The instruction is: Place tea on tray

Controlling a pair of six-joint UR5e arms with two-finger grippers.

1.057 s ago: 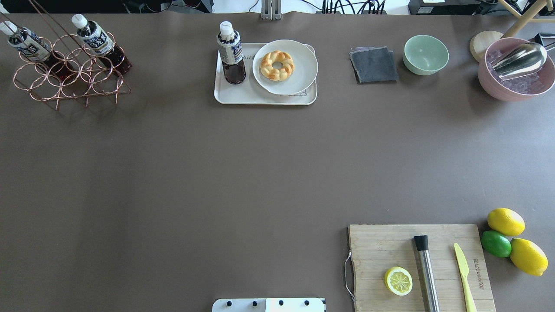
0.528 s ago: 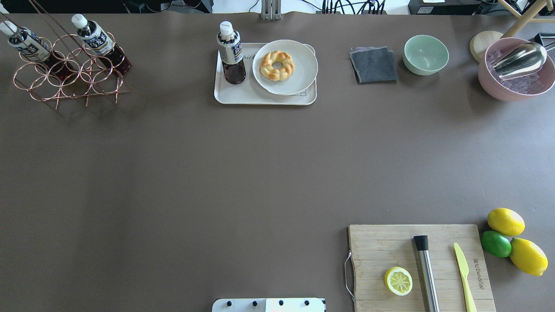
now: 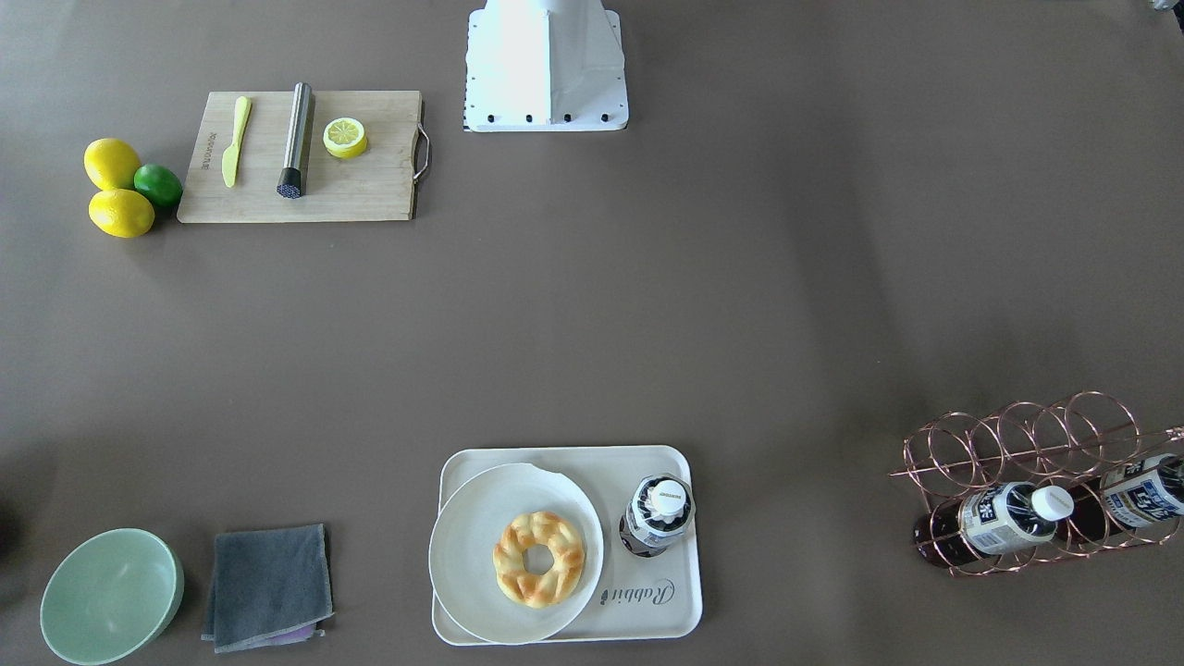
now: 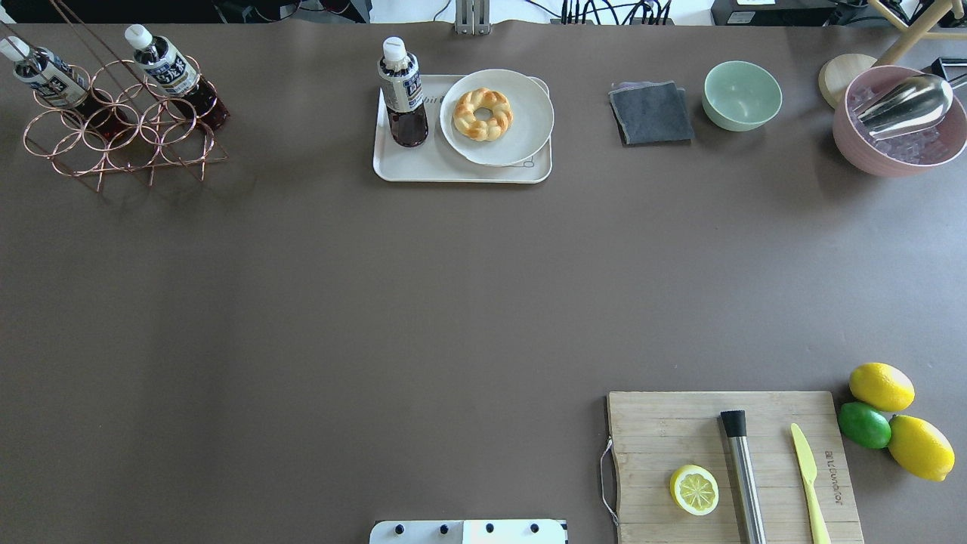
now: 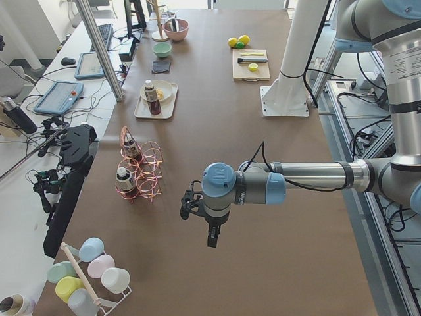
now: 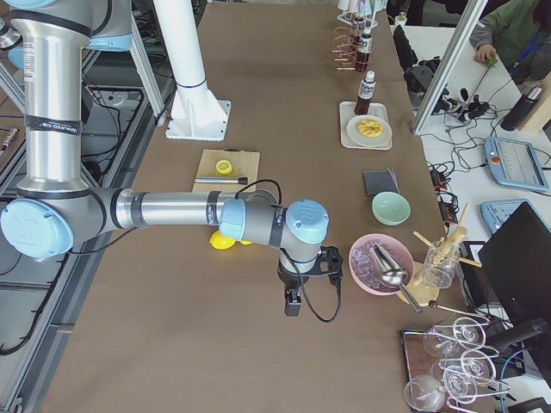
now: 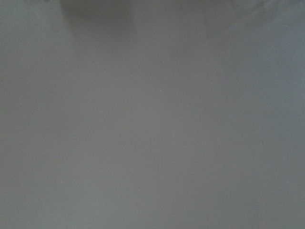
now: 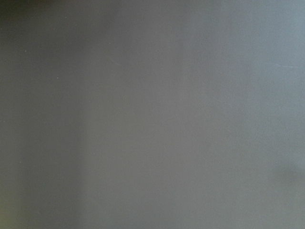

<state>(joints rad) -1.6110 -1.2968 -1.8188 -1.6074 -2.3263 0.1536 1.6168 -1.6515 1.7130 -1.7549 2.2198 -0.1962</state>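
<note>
Evidently nothing on the brown table (image 4: 453, 302) has moved in the last second; the overhead view matches the earlier ones item for item. One tea bottle (image 4: 403, 94) stands upright on the cream tray (image 4: 423, 170), at the end nearer the copper wire rack (image 4: 113, 143), just beside a round white plate (image 4: 529, 128) holding a braided ring pastry (image 4: 483, 113). Two matching bottles (image 4: 170, 75) lie in the rack, well apart from the tray.

Both arms are out of the overhead and front views. The left gripper (image 5: 210, 238) and the right gripper (image 6: 293, 307) appear only in the side views, hanging over bare table far from the tray. I cannot tell whether their jaws are spread or closed, though neither appears to carry anything.

Judging by this, the placing looks done and the arms have pulled clear.
</note>
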